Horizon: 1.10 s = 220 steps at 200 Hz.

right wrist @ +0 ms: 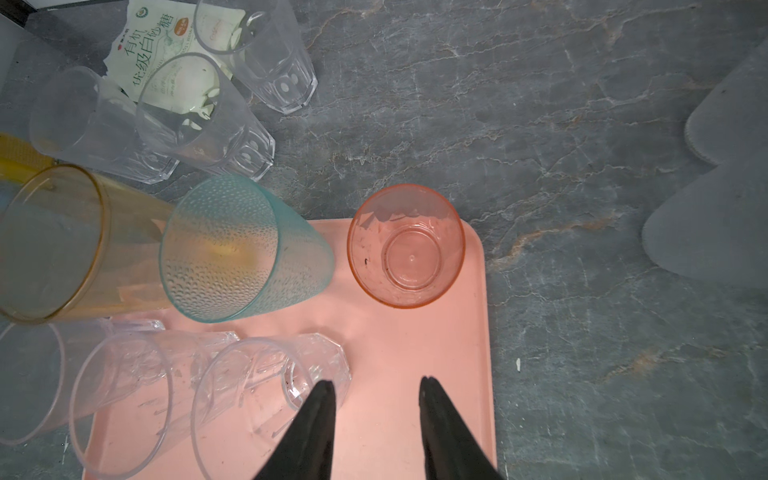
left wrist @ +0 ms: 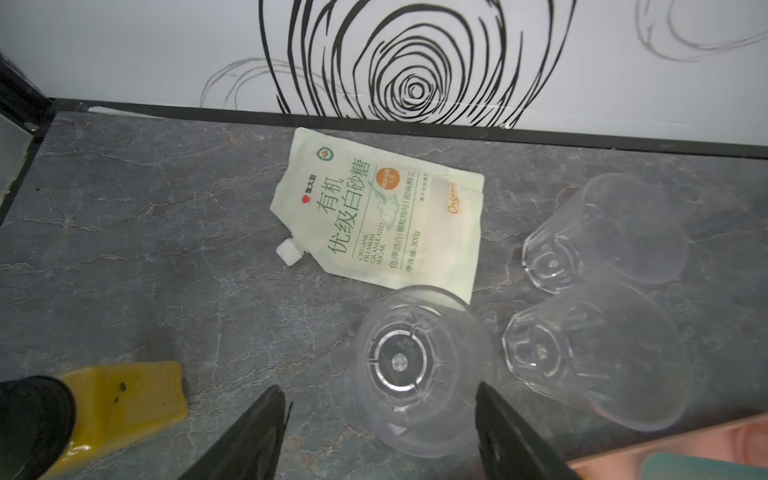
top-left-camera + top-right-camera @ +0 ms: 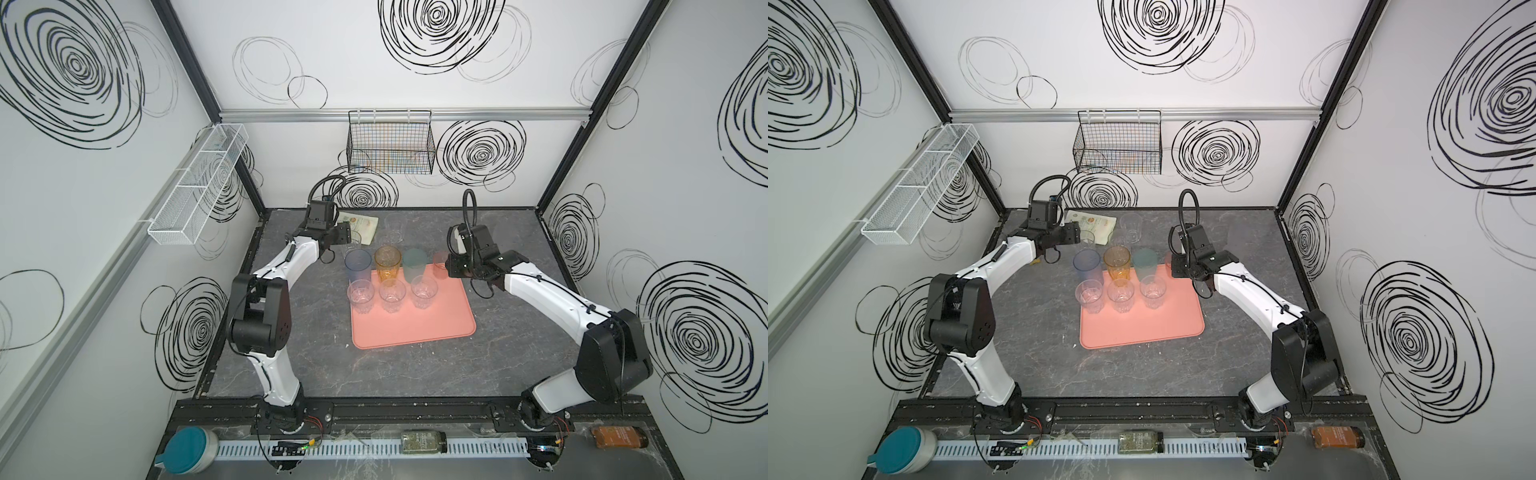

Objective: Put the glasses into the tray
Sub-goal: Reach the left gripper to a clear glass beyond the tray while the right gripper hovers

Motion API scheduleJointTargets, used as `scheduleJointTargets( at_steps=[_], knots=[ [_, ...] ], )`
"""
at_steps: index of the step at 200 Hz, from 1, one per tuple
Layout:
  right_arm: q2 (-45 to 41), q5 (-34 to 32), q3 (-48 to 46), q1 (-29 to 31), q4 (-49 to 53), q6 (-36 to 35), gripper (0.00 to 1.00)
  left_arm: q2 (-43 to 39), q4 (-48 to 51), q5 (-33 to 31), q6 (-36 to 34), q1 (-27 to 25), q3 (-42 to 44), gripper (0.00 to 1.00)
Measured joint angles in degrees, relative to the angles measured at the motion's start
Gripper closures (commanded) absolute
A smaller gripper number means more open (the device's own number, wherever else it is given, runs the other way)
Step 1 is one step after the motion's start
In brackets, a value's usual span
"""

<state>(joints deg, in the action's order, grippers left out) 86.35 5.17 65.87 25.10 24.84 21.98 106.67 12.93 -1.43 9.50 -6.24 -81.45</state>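
The salmon-pink tray (image 3: pixel 415 332) lies mid-table. At its far edge stand the blue (image 3: pixel 357 262), amber (image 3: pixel 387 261), teal (image 3: pixel 414 262) and pink (image 1: pixel 405 245) glasses, with three clear faceted glasses (image 3: pixel 392 293) in front of them. Three more clear glasses stand off the tray at the back. My left gripper (image 2: pixel 378 385) is open over the nearest of these (image 2: pixel 415 365); one finger is at its rim and the other stands well off it. My right gripper (image 1: pixel 377 380) hangs open over the tray's corner, short of the pink glass, with nothing between its fingers.
A white spouted pouch (image 2: pixel 374 212) lies flat by the back wall. A yellow black-capped bottle (image 2: pixel 116 407) lies left of my left gripper. A black wire basket (image 3: pixel 390 145) hangs on the back wall and a white mesh one (image 3: pixel 199 187) on the left wall.
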Motion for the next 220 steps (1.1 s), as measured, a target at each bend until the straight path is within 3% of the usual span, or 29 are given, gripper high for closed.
scheduleJointTargets(
  at_steps=[74, 147, 220],
  knots=[
    [1.3, 1.6, 0.9, 0.0, 0.5, -0.1, 0.62, 8.9, 2.5, 3.8, -1.3, 1.8, -4.2, 0.47],
    [1.8, 2.3, 0.9, 0.0, 0.6, 0.1, 0.62, 12.8, 4.1, 4.7, -1.0, 1.7, -9.4, 0.83],
    [1.8, 3.9, 0.9, 0.0, 0.6, 1.1, 0.61, 11.2, 6.6, 3.9, -1.2, 1.4, -9.4, 0.95]
  ],
)
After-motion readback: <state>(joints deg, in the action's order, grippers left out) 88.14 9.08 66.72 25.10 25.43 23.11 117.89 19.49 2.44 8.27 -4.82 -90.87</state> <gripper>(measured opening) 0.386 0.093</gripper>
